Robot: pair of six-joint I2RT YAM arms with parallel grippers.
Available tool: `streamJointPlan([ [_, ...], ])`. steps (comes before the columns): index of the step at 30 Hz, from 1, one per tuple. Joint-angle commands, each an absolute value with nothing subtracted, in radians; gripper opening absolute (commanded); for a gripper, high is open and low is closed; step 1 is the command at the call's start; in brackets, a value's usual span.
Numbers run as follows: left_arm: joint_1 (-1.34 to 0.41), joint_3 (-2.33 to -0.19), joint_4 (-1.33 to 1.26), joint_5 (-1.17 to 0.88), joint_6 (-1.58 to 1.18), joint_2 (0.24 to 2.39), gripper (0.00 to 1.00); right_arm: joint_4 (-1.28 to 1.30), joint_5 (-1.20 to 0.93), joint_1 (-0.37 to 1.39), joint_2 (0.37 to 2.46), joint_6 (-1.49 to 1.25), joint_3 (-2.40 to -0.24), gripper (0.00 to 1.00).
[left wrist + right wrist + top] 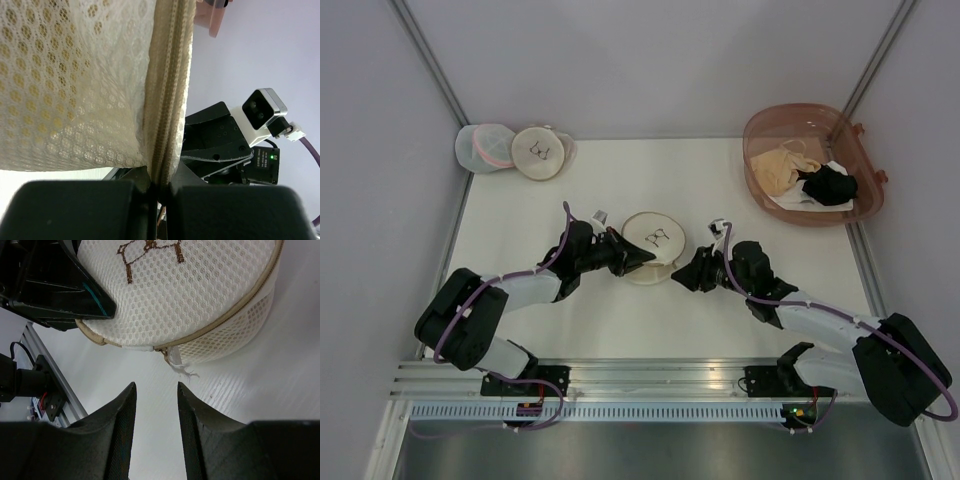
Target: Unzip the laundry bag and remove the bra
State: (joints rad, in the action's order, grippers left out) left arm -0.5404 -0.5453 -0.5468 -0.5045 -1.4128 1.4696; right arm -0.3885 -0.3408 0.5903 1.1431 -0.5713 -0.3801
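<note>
— Left gripper [632, 256] is shut hard on the rim of the laundry bag [653, 243], with the zipper [167, 100] band pinched between its jaws. The bag sits about mid-surface [620, 190].

— That mesh looks light and floppy. I'd say it'll crumple and drag along rather than resist a pull.

— So that pinch is the anchor. Over to the right gripper [156, 390]: its fingers are partly apart with nothing in them, poised just short of the pull tab [175, 361] on the bag's rim.

— The tab's the spot to take. It's small, thin and frayed at the end, so I reckon it slips easily.

— And the bra [22, 82]?

— Inside the bag. It's only a yellowish tint through the mesh, and the zip looks shut where I can see it.
</note>
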Motion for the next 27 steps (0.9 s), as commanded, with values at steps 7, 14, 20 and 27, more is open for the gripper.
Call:
streamJointPlan([
  [7, -0.537, -0.543, -0.6, -0.54, -1.425, 1.468, 0.02, -0.517, -0.338, 0.601, 1.241, -0.526, -0.437, 0.43],
  [14, -0.537, -0.528, -0.612, -0.549, -1.428, 1.459, 0.02, -0.541, -0.31, 0.606, 1.253, -0.509, -0.449, 0.43],
  [20, -0.538, -0.518, -0.626, -0.551, -1.439, 1.457, 0.02, -0.578, -0.307, 0.607, 1.285, -0.515, -0.454, 0.4],
  [27, -0.54, -0.515, -0.626, -0.549, -1.44, 1.445, 0.02, -0.595, -0.305, 0.609, 1.307, -0.523, -0.453, 0.19],
])
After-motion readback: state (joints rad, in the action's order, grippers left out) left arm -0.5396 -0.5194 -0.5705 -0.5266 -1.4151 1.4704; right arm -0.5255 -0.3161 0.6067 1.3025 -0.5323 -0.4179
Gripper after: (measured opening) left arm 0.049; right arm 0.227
